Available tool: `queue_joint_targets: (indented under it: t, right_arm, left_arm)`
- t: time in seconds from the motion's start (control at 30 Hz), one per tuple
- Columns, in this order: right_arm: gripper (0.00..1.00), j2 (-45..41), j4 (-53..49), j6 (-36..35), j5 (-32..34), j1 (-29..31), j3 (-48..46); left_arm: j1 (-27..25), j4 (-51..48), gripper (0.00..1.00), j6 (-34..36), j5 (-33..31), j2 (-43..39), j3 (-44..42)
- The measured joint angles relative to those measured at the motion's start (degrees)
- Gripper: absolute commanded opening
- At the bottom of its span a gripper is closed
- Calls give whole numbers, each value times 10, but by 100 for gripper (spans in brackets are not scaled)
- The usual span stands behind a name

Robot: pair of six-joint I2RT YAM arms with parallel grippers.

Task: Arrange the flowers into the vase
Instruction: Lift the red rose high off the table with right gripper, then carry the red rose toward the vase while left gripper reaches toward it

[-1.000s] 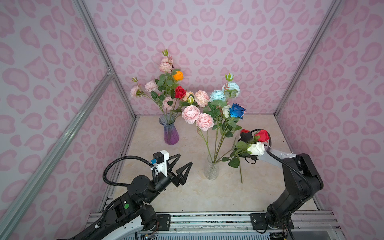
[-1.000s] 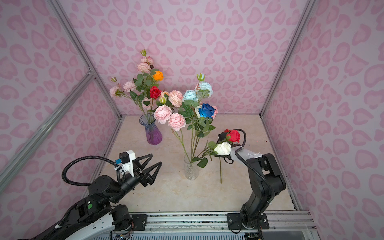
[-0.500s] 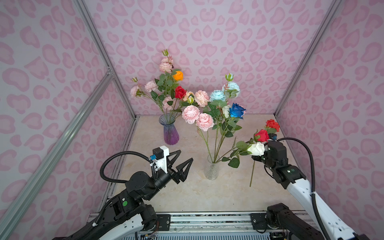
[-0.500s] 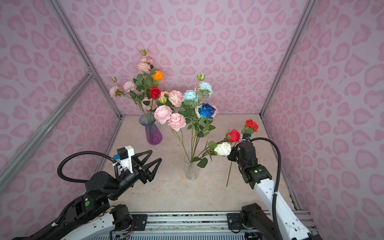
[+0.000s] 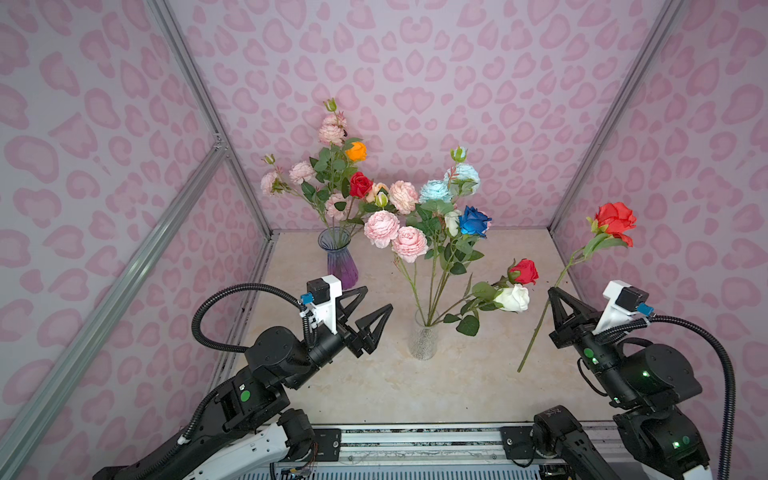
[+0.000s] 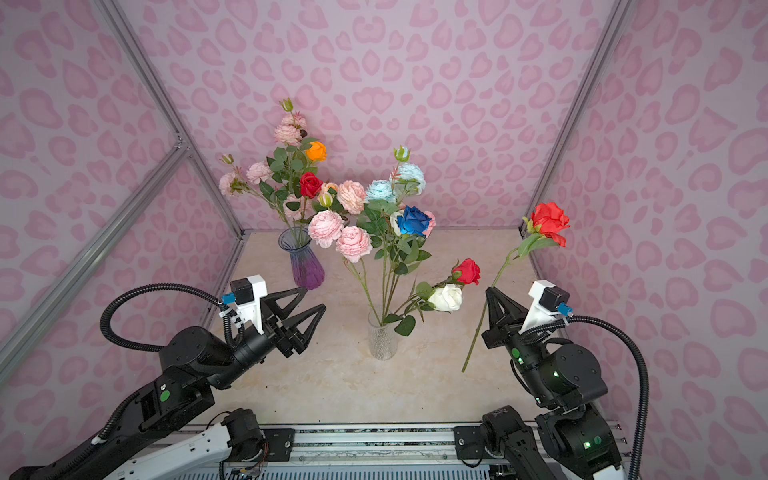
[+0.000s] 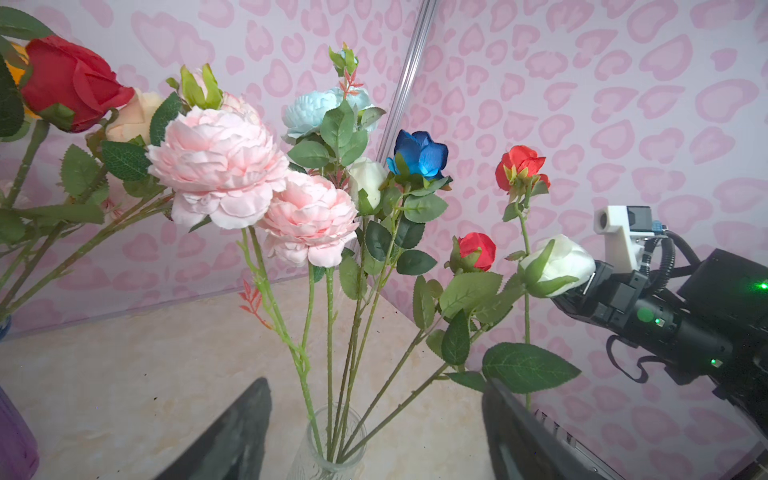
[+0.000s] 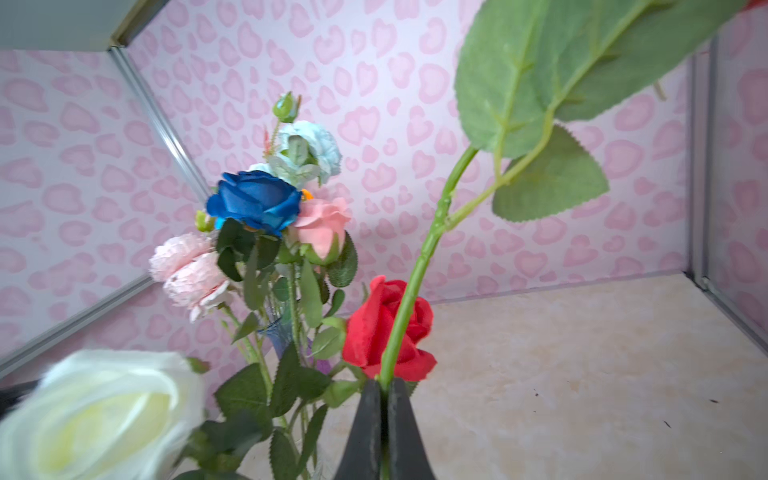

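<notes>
A clear glass vase (image 5: 423, 340) (image 6: 381, 341) stands mid-table holding several flowers (image 5: 409, 243): pink peonies, light-blue blooms, a blue rose (image 7: 419, 154), a white rose (image 5: 513, 297) and a small red rose (image 5: 524, 271). To its right my right gripper (image 5: 552, 293) (image 8: 385, 382) is shut on the green stem of a loose red rose (image 5: 615, 218) (image 6: 548, 222), whose bloom leans up towards the right wall. The stem's lower end (image 5: 521, 365) hangs below the jaws. My left gripper (image 5: 378, 297) (image 7: 374, 382) stays open and empty, left of the clear vase.
A purple vase (image 5: 341, 259) at the back left holds pink, orange and red blooms (image 5: 360, 185). Pink patterned walls with metal posts (image 5: 590, 124) close in the table on three sides. A metal rail (image 5: 415, 436) runs along the front edge.
My right arm has swung away from the clear vase to the right, carrying the red rose higher and further out. The left arm has barely shifted.
</notes>
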Motion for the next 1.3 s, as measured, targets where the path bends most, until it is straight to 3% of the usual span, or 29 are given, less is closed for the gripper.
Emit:
queue_joint_targets:
  t: [0.27, 0.43, 0.53, 0.73, 0.97, 1.1, 1.3]
  right_arm:
    - [0, 11, 42, 10, -148, -30, 56]
    - [0, 22, 87, 61, -238, -94, 84]
    - [0, 31, 114, 85, -270, -102, 87]
    - [0, 65, 143, 113, -290, -108, 85]
    - [0, 120, 186, 125, -296, -103, 85]
    - [0, 148, 193, 114, -286, -56, 99]
    - [0, 177, 155, 14, -185, 140, 123]
  left_arm:
    - [0, -9, 77, 5, 30, 32, 43]
    - [0, -14, 75, 15, 61, 68, 91]
    - [0, -13, 74, 17, 86, 96, 125]
    - [0, -12, 75, 24, 138, 177, 200]
    - [0, -9, 73, 23, 222, 326, 367]
    - [0, -13, 73, 7, 259, 417, 455]
    - [0, -19, 72, -18, 310, 519, 559]
